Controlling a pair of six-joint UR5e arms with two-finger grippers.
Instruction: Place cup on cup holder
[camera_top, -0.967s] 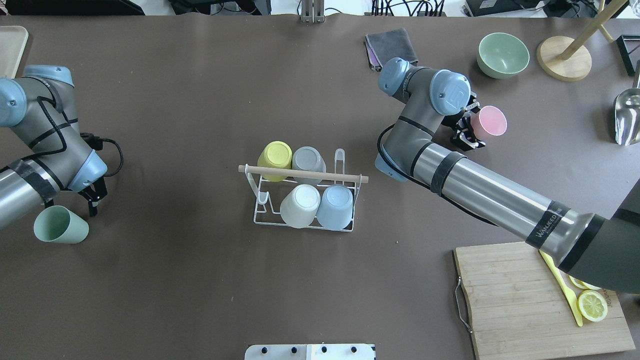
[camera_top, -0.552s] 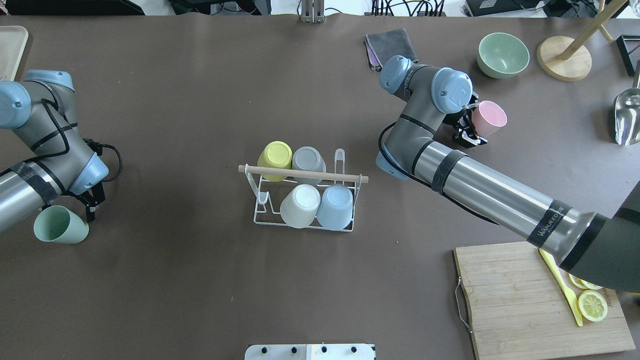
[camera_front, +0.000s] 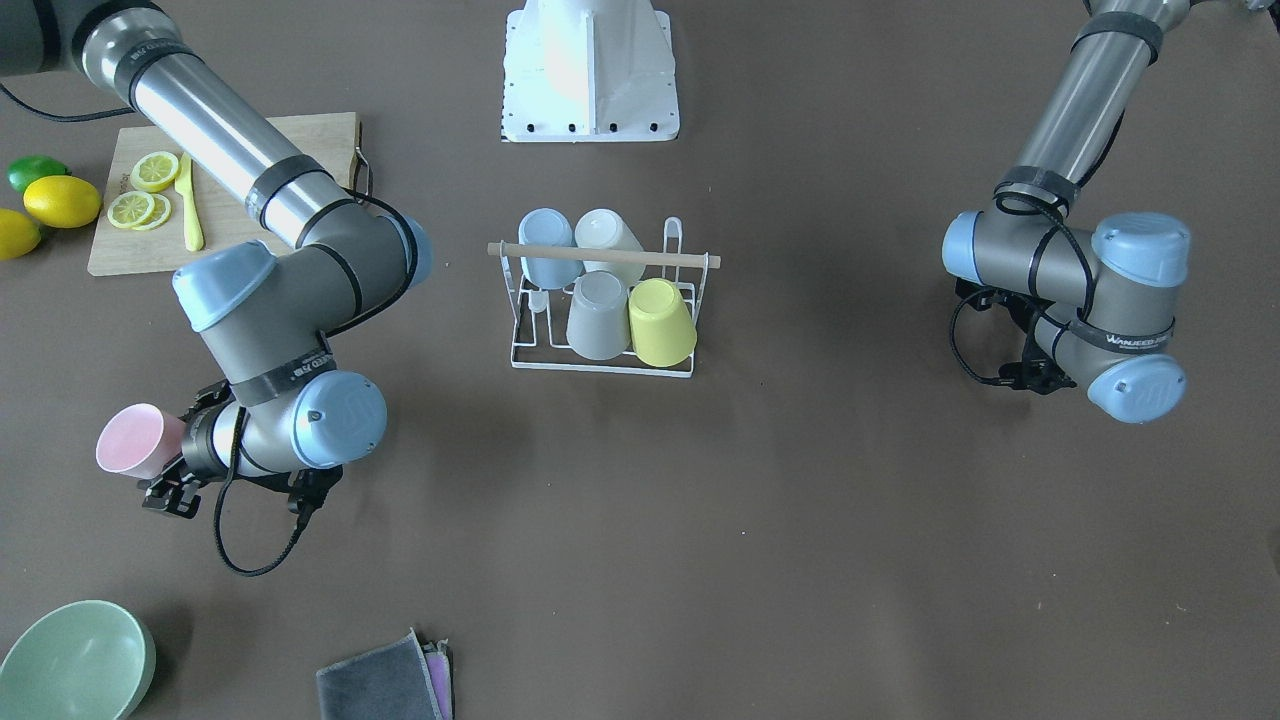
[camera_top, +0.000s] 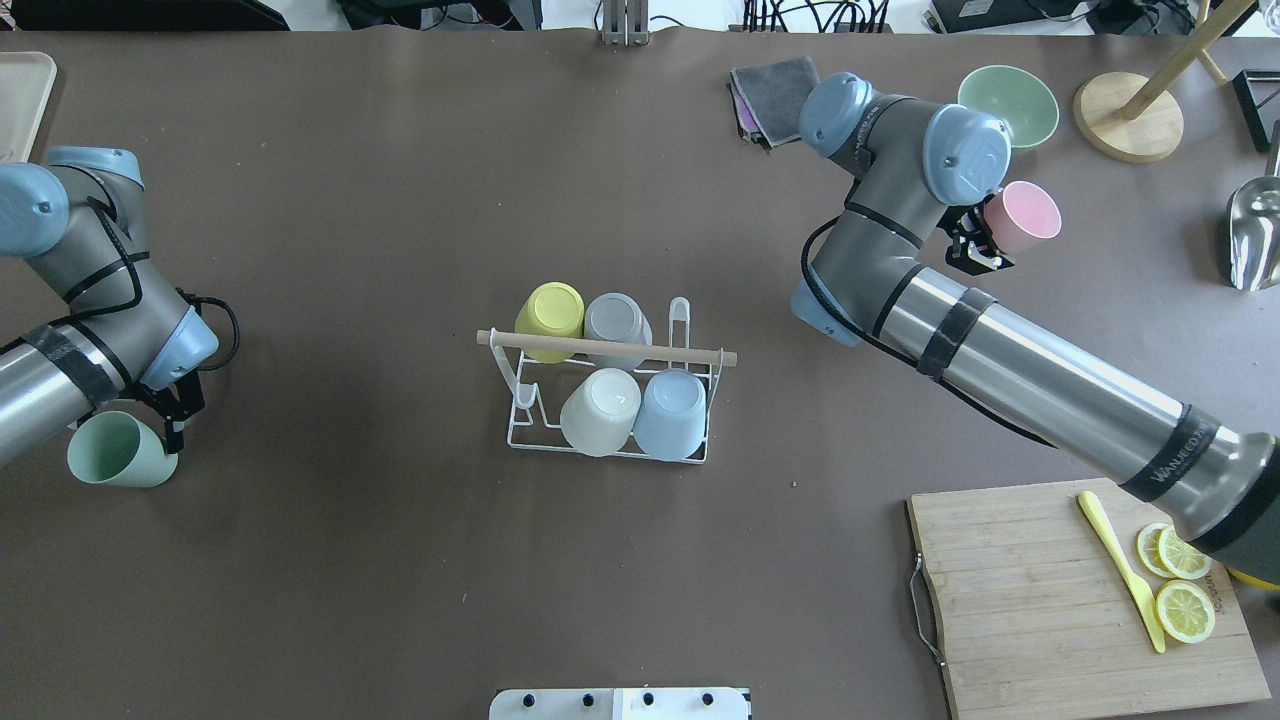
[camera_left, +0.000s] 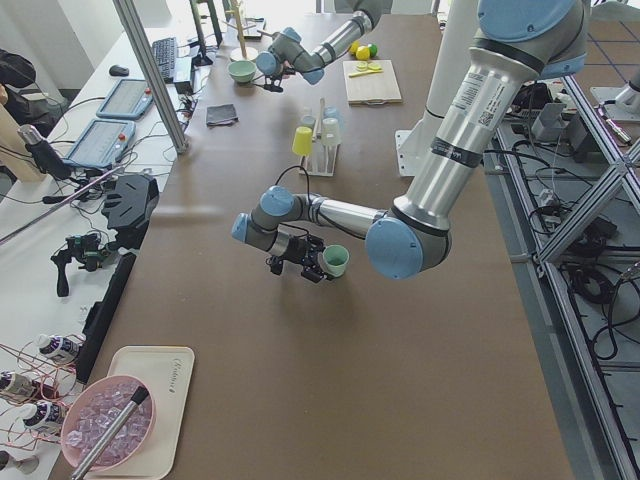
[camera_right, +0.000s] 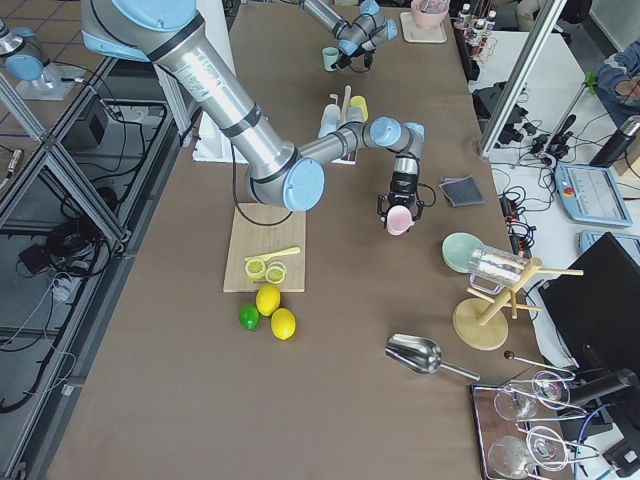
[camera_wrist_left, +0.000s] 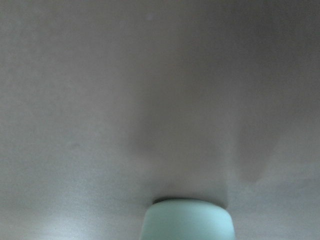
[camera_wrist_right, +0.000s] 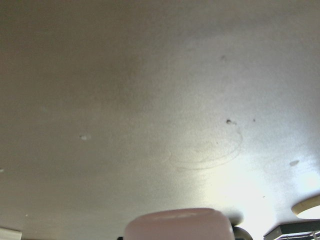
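Observation:
The cup holder (camera_top: 520, 425), a white wire rack with a wooden rod across its top, stands mid-table and also shows in the front view (camera_front: 600, 366). Yellow, grey, white and blue cups sit upside down on its prongs. My right gripper (camera_top: 988, 242) is shut on a pink cup (camera_top: 1022, 215), held tilted above the far right of the table, well away from the rack; the cup also shows in the front view (camera_front: 135, 440). My left gripper (camera_top: 165, 430) is open beside a green cup (camera_top: 118, 450) at the near left, its opening tilted up.
A green bowl (camera_top: 1005, 110) sits just beyond my right wrist, next to a grey cloth (camera_top: 780, 95). A wooden stand base (camera_top: 1128, 115) and a metal scoop (camera_top: 1255, 235) are at the far right. A cutting board (camera_top: 1030, 600) with lemon slices lies at the near right.
My right arm has carried the pink cup farther from me and to the right, towards the green bowl. My left wrist has shifted slightly; the green cup has stayed in place.

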